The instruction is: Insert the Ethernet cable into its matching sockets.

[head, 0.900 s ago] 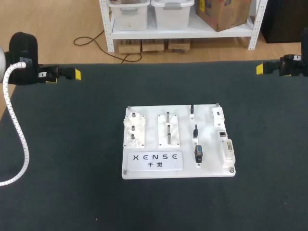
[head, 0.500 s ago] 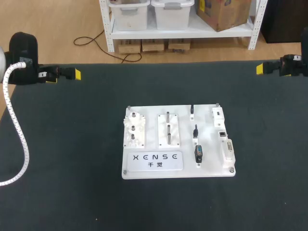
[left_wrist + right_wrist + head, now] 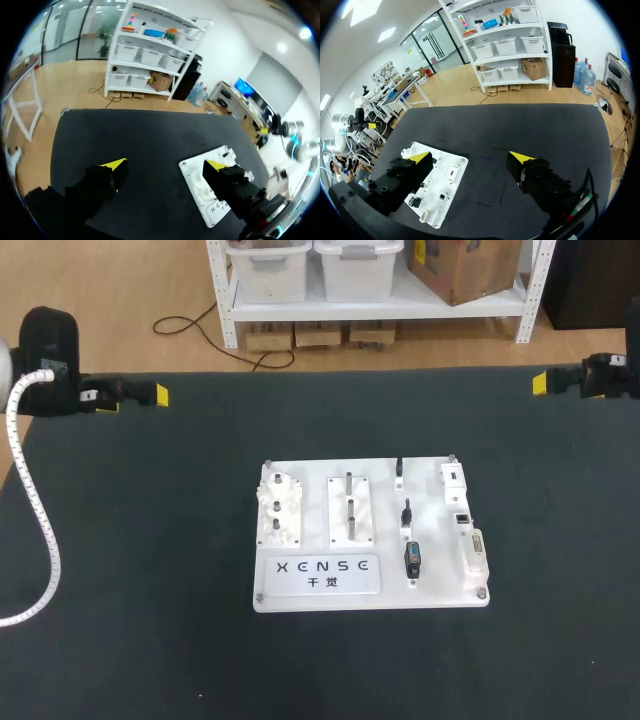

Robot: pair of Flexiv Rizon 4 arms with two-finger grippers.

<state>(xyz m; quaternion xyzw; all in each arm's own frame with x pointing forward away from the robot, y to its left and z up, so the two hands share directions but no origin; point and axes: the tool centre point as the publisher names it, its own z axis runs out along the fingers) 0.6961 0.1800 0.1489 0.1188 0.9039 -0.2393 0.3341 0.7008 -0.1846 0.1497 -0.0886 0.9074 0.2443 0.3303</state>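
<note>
Both arms sit at the far corners of the table, well apart from the white board point(image 3: 318, 576) at its middle. Left gripper point(image 3: 165, 165): fingers spread, nothing between them. Right gripper point(image 3: 470, 157): the same.

Ethernet cable: cannot pick it out for certain. Small black plug-like parts point(image 3: 411, 559) stand on the board's right half, near the white socket blocks point(image 3: 452, 475).

Judgement: the left arm suits best. Descend from above, pinch the plug body squarely, and line it up with the socket before pressing.
</note>
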